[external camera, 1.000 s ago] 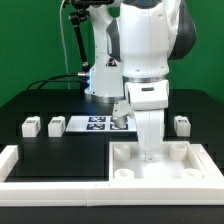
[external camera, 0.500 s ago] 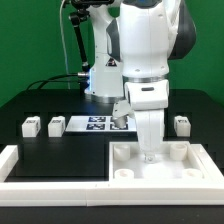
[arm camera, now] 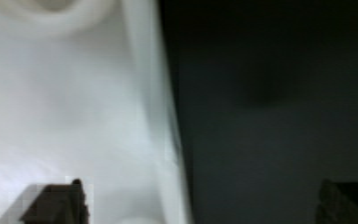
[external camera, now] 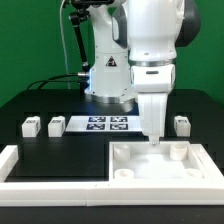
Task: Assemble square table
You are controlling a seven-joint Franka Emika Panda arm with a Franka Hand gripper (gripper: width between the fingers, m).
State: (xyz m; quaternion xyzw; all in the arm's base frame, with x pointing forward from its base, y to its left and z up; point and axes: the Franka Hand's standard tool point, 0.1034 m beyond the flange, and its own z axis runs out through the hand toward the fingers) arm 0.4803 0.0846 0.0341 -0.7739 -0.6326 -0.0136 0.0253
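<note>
- Three leg blocks [external camera: 56, 125] show in the exterior view, two side by side at 9 o'clock of the frame and one at 3 o'clock. I cannot find a fourth.
- The square table's slab [external camera: 165, 168] lies flat at 5 o'clock, sockets up, just beside the border rail [external camera: 50, 165].
- The gripper [external camera: 155, 138] hangs over the slab's 12 o'clock rim with its jaws spread wide and nothing in them. In the wrist view one fingertip [arm camera: 51, 205] is over white plastic and the other is over the black table [arm camera: 265, 90], so the rim runs between them.
- Judged step: letting go of that rim and backing off the slab.
- To do it well, go straight up with the rim wall midway between the fingers. Close only once both tips are above its top edge.
- Mind the corner socket [arm camera: 51, 10] close by, since a finger catching on it would shift the slab.
- The rise should be slow, so the slab does not ride up on the rail.
</note>
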